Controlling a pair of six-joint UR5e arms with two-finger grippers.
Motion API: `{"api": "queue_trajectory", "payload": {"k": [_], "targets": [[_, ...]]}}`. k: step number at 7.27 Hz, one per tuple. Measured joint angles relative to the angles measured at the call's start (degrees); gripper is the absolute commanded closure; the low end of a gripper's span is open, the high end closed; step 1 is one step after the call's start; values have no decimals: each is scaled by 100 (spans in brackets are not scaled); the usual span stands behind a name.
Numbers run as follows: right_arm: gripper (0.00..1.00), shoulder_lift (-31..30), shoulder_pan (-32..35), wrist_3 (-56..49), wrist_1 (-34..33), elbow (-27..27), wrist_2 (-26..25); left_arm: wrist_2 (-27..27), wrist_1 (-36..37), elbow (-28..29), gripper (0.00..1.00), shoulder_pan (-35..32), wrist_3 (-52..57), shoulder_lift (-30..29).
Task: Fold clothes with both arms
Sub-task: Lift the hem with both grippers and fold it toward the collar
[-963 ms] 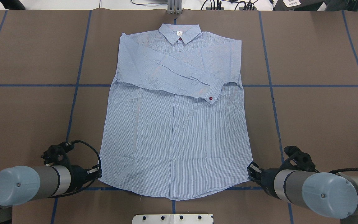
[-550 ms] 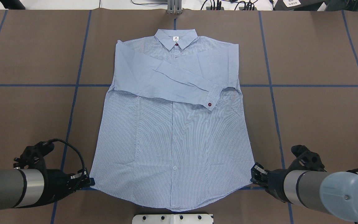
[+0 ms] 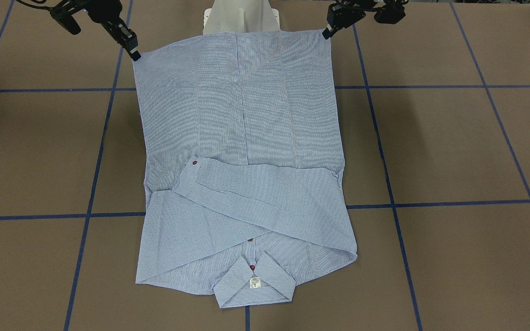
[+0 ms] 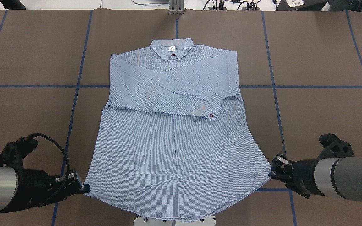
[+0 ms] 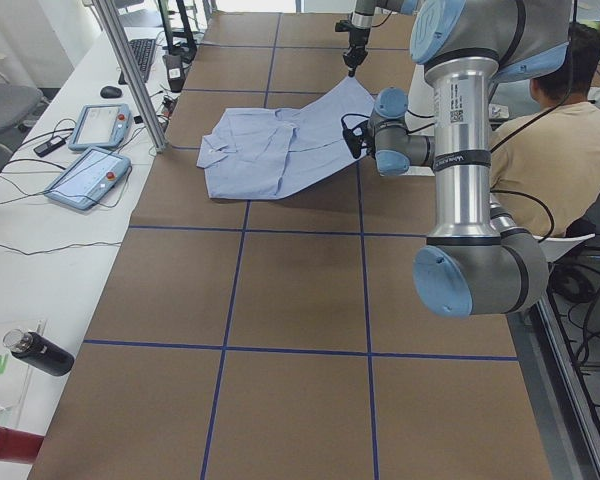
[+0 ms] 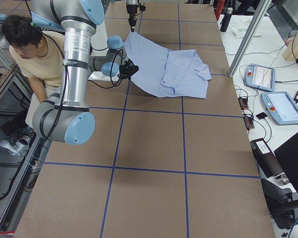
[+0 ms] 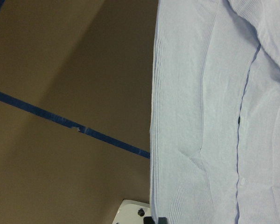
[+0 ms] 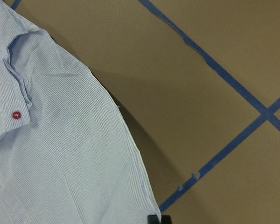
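shirt (image 4: pixel 174 141) slid nearer, hem corners in left gripper (image 4: pixel 84 188), right gripper (image 4: pixel 271 174).

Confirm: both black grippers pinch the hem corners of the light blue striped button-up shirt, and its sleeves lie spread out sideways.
Wrong on the sleeves: the overhead view shows them folded across the chest of the light blue striped shirt. The left gripper and right gripper do pinch its hem corners.
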Motion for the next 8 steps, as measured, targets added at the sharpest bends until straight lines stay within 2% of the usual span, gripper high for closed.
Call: {"api": "queue_trajectory", "payload": {"k": [1,3,4,6,8], "targets": [[100,610,491,-278,-456,-269,271,-140,12,261,100,-490,271,-351],[100,2062,1476,-1040,-1583,-1017,802,-791,20,1374,100,-1587,774,-1357],[100,2503,1863,-1394,-1874,-1377,995,-1009,26,1810,100,-2020,1155,-1627],[100,3249,2484,-1929,-2028,-2325,1127,-1143,10,2733,100,-2725,1678,-2197],[100,3907,2850,-2430,-2018,-3339,1147,-1151,-38,3773,100,-3039,1827,-2914]]}}
